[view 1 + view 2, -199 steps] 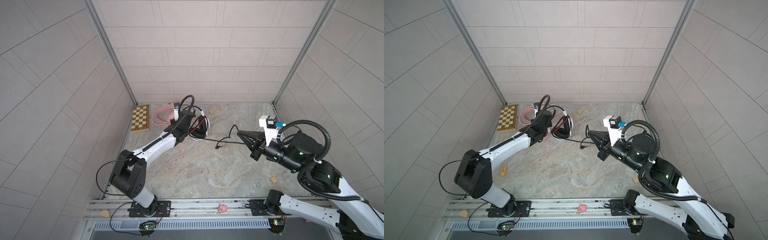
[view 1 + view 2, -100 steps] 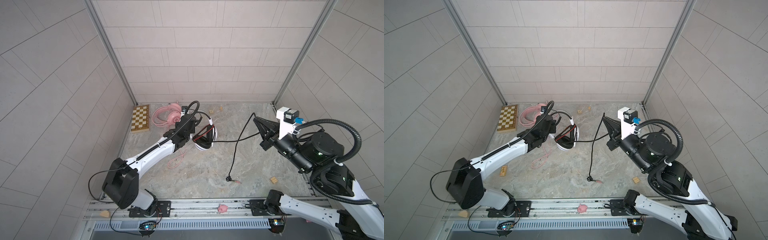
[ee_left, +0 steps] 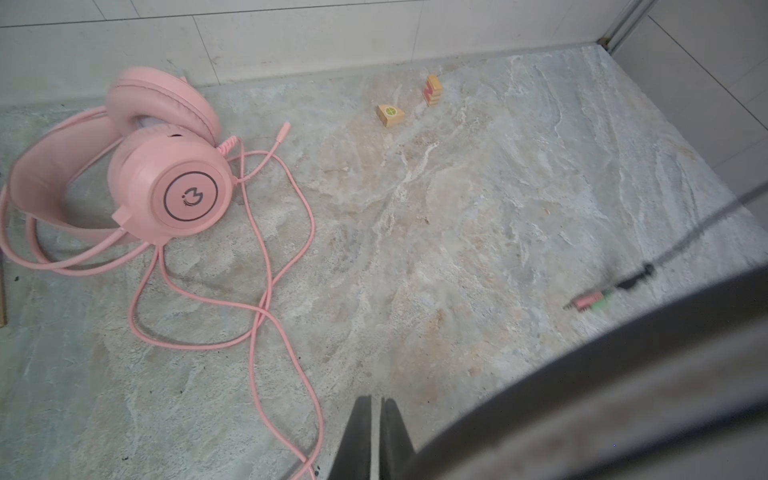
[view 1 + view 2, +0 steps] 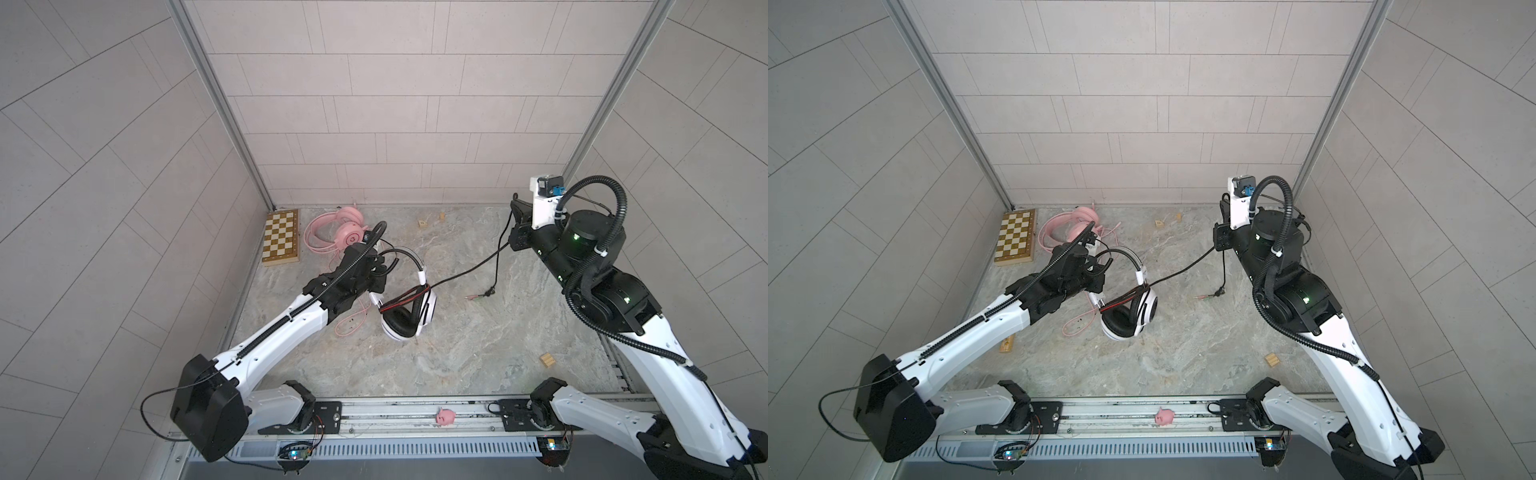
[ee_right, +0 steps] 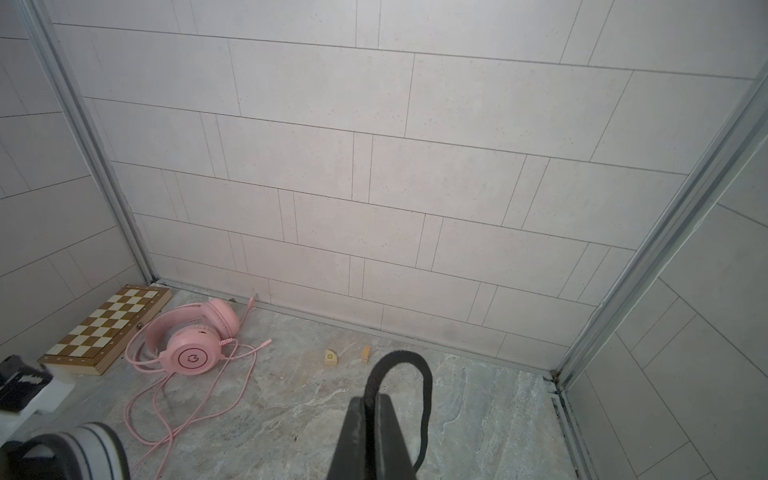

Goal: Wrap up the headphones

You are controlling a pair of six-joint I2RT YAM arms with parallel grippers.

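Observation:
The white headphones with black ear pads hang off the floor from their headband. My left gripper is shut on that headband. In the left wrist view its jaws are shut and the blurred headband crosses close by. My right gripper is raised at the back right, shut on the black cable, which loops over its tips. The cable's plug end lies on the floor. The pink headphones lie at the back left with their pink cable loose.
A folded chessboard lies against the left wall. Two small wooden blocks sit near the back wall, another block at the front right. A pink pig toy sits on the front rail.
My right gripper has risen and pulled back to the right with the black cable. My left arm has carried the white headphones forward from the pink pair. The plug end has shifted across the floor.

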